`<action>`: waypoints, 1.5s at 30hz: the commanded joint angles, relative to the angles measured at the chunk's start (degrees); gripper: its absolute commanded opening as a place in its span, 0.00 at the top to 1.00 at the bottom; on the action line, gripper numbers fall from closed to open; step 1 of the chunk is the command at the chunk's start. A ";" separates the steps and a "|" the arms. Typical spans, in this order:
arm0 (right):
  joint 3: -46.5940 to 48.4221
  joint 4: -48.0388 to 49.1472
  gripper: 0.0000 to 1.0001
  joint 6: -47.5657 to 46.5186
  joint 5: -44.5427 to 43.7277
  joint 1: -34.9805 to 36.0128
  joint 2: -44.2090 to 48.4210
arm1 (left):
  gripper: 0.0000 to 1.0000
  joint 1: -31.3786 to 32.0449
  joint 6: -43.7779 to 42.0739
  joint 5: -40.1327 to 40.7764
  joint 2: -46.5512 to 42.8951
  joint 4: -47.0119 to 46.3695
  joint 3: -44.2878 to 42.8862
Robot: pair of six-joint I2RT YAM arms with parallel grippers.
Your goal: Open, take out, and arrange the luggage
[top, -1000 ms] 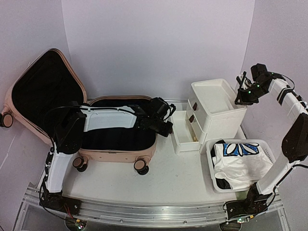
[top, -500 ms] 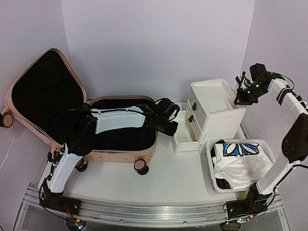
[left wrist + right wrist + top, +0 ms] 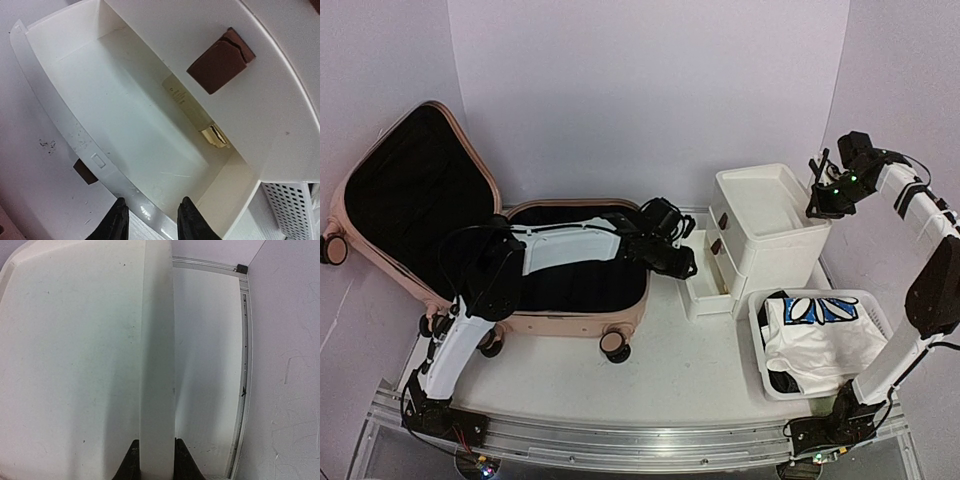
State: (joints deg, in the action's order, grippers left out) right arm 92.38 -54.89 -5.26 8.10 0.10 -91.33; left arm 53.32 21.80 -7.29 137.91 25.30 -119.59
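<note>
The pale-pink luggage (image 3: 575, 322) lies open at the left, its black-lined lid (image 3: 410, 200) leaning toward the left wall. My left arm reaches across it to the white drawer unit's (image 3: 770, 215) pulled-out lower drawer (image 3: 125, 100). The left gripper (image 3: 152, 225) hangs open over the drawer's front rim, nothing between its fingers. A slim gold-capped tube (image 3: 192, 112) lies inside the drawer. My right gripper (image 3: 156, 462) is shut on the right rim of the drawer unit's top (image 3: 157, 365).
A white perforated basket (image 3: 762, 345) holding a white, blue and black garment (image 3: 820, 325) stands at the front right. Brown handles (image 3: 220, 60) mark the drawer fronts. Walls close in at the back and right; a metal rail (image 3: 640, 435) runs along the near edge.
My left gripper has moved right from the luggage's edge to above the open drawer, and its jaws have parted. The right arm has not moved.
</note>
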 commanded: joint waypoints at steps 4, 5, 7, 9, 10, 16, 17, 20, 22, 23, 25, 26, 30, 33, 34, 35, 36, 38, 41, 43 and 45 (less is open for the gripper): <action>1.17 -0.26 1.00 3.44 10.18 3.00 3.08 | 0.61 -1.55 6.16 -17.59 5.79 -8.76 -5.00; 1.25 -0.30 1.00 3.45 10.11 3.06 3.16 | 0.60 -1.82 6.94 -19.06 6.26 -9.58 -5.19; 1.33 -0.39 1.00 3.43 9.99 3.20 3.26 | 0.60 -2.43 8.50 -22.43 7.13 -12.25 -5.21; 1.33 -0.48 1.00 3.41 9.94 3.31 3.35 | 0.59 -2.80 9.41 -24.40 8.10 -13.07 -5.80; 1.37 -0.48 1.00 3.41 9.92 3.30 3.35 | 0.59 -2.94 9.54 -24.83 8.08 -13.08 -5.83; 0.94 -0.74 1.00 3.28 9.41 3.49 3.47 | 0.44 -0.95 -2.26 -7.38 -2.79 -10.92 5.09; 0.88 -0.74 1.00 3.24 9.37 3.50 3.46 | 0.43 -0.94 -3.69 -4.76 -3.59 -8.48 5.23; 0.73 -0.74 1.00 3.12 8.01 3.50 3.52 | 0.40 -0.94 -7.89 0.78 -5.80 -2.45 5.59; 0.60 -0.82 1.00 3.59 5.36 3.50 3.36 | 0.38 -0.94 -9.71 2.00 -8.20 -1.18 7.14; 0.50 -0.83 1.00 3.77 4.04 3.48 3.35 | 0.37 -0.94 -10.22 1.94 -9.46 -0.98 7.96; -0.01 -0.83 1.00 4.64 0.61 3.50 3.58 | 0.36 -0.64 -11.03 1.69 -11.86 -0.88 9.28; -0.29 -0.83 1.00 4.79 -1.40 3.48 3.73 | 0.36 -0.36 -11.46 1.28 -12.95 -0.85 9.77; -1.36 -0.83 1.00 7.50 -7.95 3.43 4.34 | 0.38 0.86 -12.42 0.55 -15.70 -0.93 11.31; -2.20 -0.84 1.00 7.73 -10.79 3.32 5.03 | 0.40 1.17 -12.66 3.06 -15.56 -0.91 11.99; -2.35 -0.83 1.00 7.60 -10.74 3.32 5.22 | 0.40 1.09 -12.78 3.88 -15.03 -0.50 11.86; -2.54 -0.83 1.00 7.43 -10.42 3.32 5.35 | 0.41 1.09 -13.19 4.05 -14.30 0.29 11.18; -2.54 -0.87 1.00 7.19 -10.04 3.28 5.37 | 0.41 1.08 -13.65 3.65 -13.58 1.03 10.35; -2.53 -0.83 1.00 6.67 -8.87 3.27 5.58 | 0.37 1.08 -14.47 0.87 -12.53 1.78 9.11; -2.64 -0.85 1.00 6.18 -7.20 3.28 6.30 | 0.36 0.68 -14.51 -5.70 -11.26 1.82 7.12; -2.32 -0.84 1.00 6.08 -6.22 3.24 6.50 | 0.34 0.49 -14.65 -10.09 -10.56 1.79 5.20; -2.21 -0.87 1.00 6.07 -5.50 3.27 6.72 | 0.33 0.19 -14.72 -13.77 -9.83 1.68 3.62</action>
State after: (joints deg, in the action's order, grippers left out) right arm 89.93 -54.63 0.08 0.97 3.31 -88.84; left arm 55.44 8.47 -14.94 128.31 24.12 -110.15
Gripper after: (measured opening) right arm 0.169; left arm 0.659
